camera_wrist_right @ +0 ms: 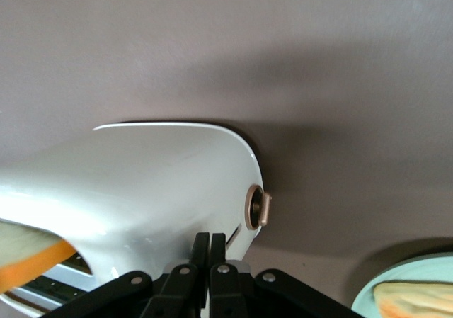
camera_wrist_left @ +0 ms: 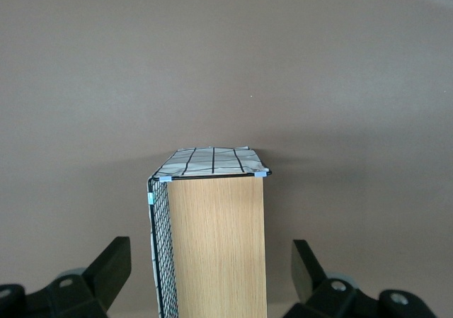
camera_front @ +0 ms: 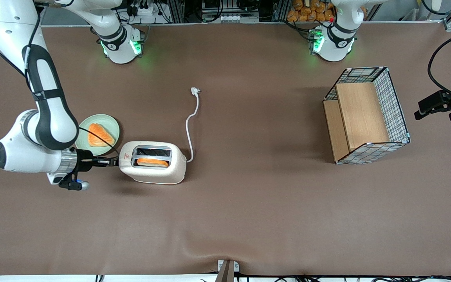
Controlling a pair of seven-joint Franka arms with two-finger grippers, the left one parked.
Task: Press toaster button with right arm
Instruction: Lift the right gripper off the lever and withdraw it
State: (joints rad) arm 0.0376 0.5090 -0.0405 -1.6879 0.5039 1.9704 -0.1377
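End effector (camera_front: 112, 161), fingers together, is touching the toaster (camera_front: 153, 162) at its 9 o'clock end; pressing off-centre risks sliding it.

A brown table (camera_front: 249, 203) carries the toaster (camera_front: 153, 162), its white cord and plug (camera_front: 195, 91) trailing farther from the front camera. Beside the toaster, a green plate (camera_front: 99, 134) rests. The gripper (camera_front: 112, 160) is at the toaster's narrow end, fingers together. A wire-and-wood basket (camera_front: 366, 115) lies well apart from the toaster, toward the parked arm's end.
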